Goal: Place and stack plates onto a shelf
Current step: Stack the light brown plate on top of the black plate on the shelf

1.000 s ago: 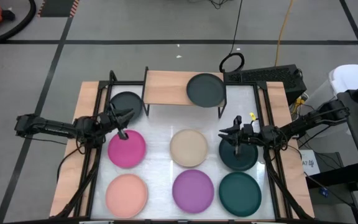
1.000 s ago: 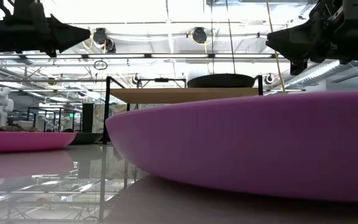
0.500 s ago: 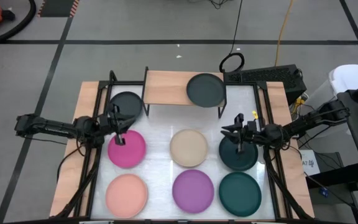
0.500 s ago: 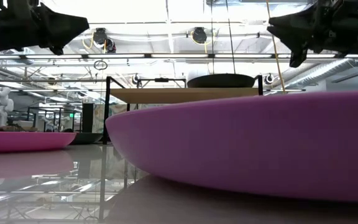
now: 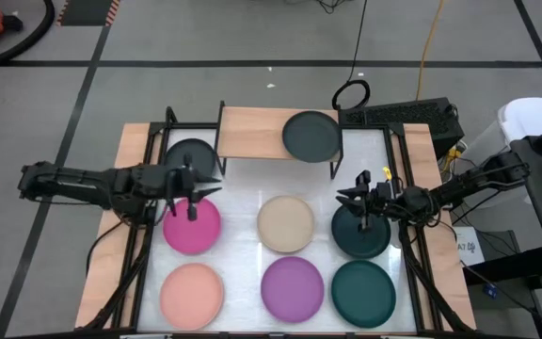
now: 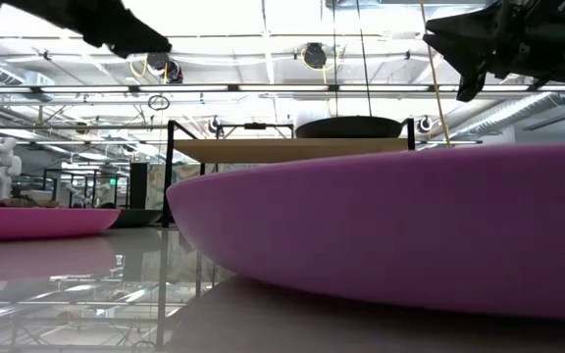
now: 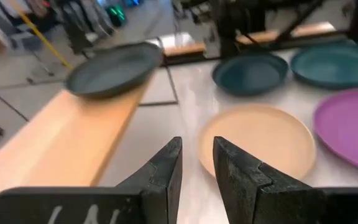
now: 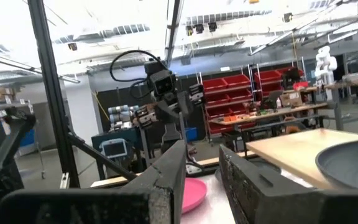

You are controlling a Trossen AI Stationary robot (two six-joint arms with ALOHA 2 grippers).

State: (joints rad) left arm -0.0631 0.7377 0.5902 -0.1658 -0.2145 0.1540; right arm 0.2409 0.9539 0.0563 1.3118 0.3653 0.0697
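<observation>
Above the magenta plate's (image 5: 192, 226) twelve-o'clock rim, the left gripper (image 5: 196, 181) hangs empty, fingers (image 7: 160, 171) parted by only a narrow slot. Just beyond it at eleven o'clock lies a charcoal plate (image 5: 191, 155) on the table beside the shelf (image 5: 252, 132), which already carries the other charcoal plate (image 5: 311, 136). Judging by this, widen the jaws, then straddle one rim squarely before lifting. The right gripper (image 5: 358, 201) waits, slightly parted, over a teal plate (image 5: 360, 234).

Both arms matte black, slim jointed links with cables trailing along them. Left pincer (image 7: 196, 171): two dark tapered fingers with stepped inner faces, white marking on the mount. Right pincer (image 8: 201, 180): same black blocky fingers.
</observation>
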